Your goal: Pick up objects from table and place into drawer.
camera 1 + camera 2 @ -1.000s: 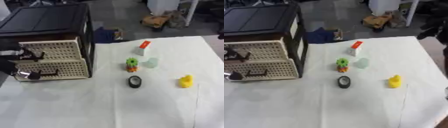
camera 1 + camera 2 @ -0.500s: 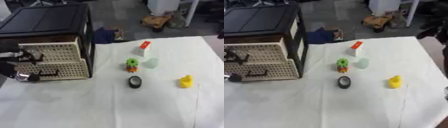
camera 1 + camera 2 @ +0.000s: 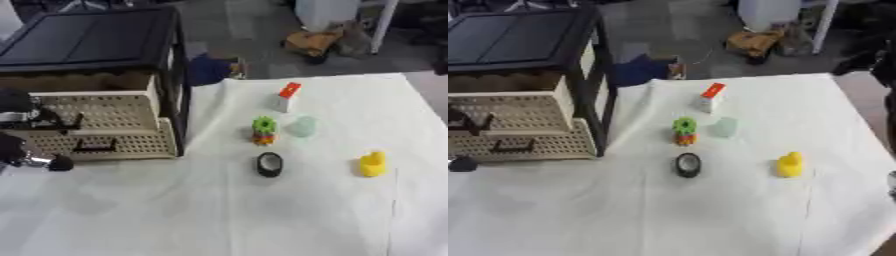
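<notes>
Even overhead light, pretty bright on the white table (image 3: 262, 215), faint shadows, everything soft and blurry.

The left hand (image 3: 19, 107) grips the upper drawer's (image 3: 96, 107) handle; toys sit on the table (image 3: 219, 210).

1. We see the upper drawer (image 3: 92, 112) pulled out of the black cabinet (image 3: 96, 42), its top not yet open enough for a hand from above.
2. Left hand (image 3: 26, 130) sits at the drawer fronts, blocking the left approach.
3. Five small things cluster mid-surface (image 3: 219, 220): white-and-red box (image 3: 285, 96), green-orange toy (image 3: 263, 130), pale cup (image 3: 304, 126), black ring (image 3: 269, 164), yellow duck (image 3: 373, 164).
4. Near half is bare cloth.
</notes>
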### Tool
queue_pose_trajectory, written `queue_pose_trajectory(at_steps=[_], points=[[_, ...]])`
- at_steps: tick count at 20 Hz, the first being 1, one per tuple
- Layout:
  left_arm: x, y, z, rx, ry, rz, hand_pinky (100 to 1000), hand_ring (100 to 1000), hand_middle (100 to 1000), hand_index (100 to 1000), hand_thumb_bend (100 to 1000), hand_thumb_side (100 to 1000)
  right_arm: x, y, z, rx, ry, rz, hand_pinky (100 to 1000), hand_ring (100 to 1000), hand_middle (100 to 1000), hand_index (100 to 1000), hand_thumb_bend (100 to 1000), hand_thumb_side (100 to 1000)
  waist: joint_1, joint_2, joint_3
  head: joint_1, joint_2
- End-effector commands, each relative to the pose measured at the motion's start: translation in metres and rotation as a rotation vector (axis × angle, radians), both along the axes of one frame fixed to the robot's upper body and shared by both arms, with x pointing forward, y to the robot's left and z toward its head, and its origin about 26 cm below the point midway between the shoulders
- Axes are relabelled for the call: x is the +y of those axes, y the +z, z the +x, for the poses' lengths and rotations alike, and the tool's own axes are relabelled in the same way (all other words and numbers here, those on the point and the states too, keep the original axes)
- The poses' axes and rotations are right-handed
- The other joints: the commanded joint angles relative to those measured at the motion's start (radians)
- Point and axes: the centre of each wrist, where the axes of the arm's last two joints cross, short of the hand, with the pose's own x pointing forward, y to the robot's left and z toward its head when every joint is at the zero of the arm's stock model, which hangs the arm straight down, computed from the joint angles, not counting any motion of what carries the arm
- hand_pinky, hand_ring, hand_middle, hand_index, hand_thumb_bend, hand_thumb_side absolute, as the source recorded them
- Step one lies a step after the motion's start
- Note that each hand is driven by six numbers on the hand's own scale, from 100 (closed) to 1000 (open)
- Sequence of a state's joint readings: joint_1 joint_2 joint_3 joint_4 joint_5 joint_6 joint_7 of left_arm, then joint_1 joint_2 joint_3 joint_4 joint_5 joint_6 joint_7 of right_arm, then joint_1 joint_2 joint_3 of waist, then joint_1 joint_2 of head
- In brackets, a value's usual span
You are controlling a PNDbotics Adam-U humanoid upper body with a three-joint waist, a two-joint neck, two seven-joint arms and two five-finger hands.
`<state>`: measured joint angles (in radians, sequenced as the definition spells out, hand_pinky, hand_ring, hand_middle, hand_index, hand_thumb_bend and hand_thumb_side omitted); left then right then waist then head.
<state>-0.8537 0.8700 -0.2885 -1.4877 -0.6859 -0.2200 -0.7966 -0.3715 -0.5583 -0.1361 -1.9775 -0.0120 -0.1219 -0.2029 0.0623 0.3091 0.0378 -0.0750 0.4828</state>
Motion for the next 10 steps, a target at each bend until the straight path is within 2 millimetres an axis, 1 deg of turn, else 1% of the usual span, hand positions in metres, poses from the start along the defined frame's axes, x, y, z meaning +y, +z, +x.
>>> queue_pose_trajectory(at_steps=[1,8,10], points=[[0.011,0.011,-0.01,-0.028,0.034,0.01,100,100,100,804,619,1000,0.0,0.012,-0.005,-0.042,0.003,-0.006,661,531,572,932,100,1000,-0.007,-0.024,0.006,-0.004,0.004],[0.012,0.007,-0.023,-0.039,0.046,-0.034,100,100,100,806,566,1000,0.0,0.012,-0.004,-0.045,0.004,-0.002,663,532,572,931,100,1000,-0.014,-0.028,0.01,-0.005,0.005],[0.01,0.005,-0.027,-0.042,0.046,-0.036,100,100,100,805,566,1000,0.0,0.012,-0.004,-0.046,0.004,0.001,663,532,572,930,100,1000,-0.015,-0.029,0.011,-0.005,0.005]])
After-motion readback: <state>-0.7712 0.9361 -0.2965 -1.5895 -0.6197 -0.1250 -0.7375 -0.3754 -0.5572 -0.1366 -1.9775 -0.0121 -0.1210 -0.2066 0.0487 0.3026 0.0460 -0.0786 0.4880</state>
